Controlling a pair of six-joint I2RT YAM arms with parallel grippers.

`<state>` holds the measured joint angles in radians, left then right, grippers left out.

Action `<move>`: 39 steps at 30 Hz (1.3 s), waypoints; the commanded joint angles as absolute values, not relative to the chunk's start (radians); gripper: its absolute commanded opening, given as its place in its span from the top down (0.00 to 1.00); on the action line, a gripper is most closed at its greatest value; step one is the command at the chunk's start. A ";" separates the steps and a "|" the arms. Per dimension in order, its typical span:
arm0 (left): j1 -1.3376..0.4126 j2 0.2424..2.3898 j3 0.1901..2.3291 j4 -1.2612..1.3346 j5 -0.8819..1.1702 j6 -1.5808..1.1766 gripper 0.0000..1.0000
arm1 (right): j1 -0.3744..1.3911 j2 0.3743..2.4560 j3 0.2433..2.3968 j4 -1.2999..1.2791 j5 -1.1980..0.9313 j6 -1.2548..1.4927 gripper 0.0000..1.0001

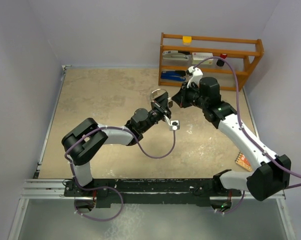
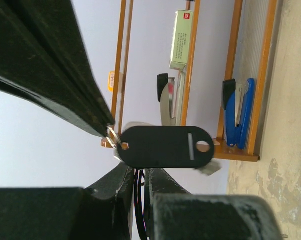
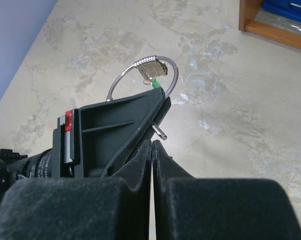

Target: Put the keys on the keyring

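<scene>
Left gripper [image 2: 112, 135] is clamped on the keyring [image 3: 176, 75], which is light, stiff, slippery wire. The black-headed key [image 2: 163, 146] sits at its tips. Right gripper [image 3: 153, 145], jaws together, sits at the ring's 6 o'clock; keys are best pinched by their flat heads

Beige table [image 1: 105, 100]: orange wooden rack [image 1: 210, 39] far right, small orange item [image 1: 242, 161] right edge.

Pale lilac walls [image 1: 115, 30] close in my mottled beige surface [image 1: 100, 95], and an orange wooden rack [image 1: 210, 40] stands at its far right.
</scene>
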<state>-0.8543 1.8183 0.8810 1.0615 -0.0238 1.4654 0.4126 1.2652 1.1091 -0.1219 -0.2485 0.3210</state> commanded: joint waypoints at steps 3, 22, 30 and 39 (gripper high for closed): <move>-0.862 1.827 0.870 1.128 -0.033 1.529 1.00 | 0.421 1.265 1.173 -0.090 -0.224 0.316 1.00; -0.868 1.829 0.872 1.131 -0.029 1.569 1.00 | 0.430 1.308 1.186 -0.109 -0.203 0.330 1.00; -0.873 1.831 0.870 1.143 -0.030 1.578 1.00 | 0.431 1.315 1.195 -0.111 -0.191 0.336 1.00; -0.879 1.840 0.863 1.171 -0.041 1.590 1.00 | 0.432 1.324 1.210 -0.136 -0.163 0.344 1.00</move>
<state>-0.8719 1.8351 0.8680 1.0817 -0.0341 1.5616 0.4255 1.3228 1.1519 -0.1352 -0.1909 0.3321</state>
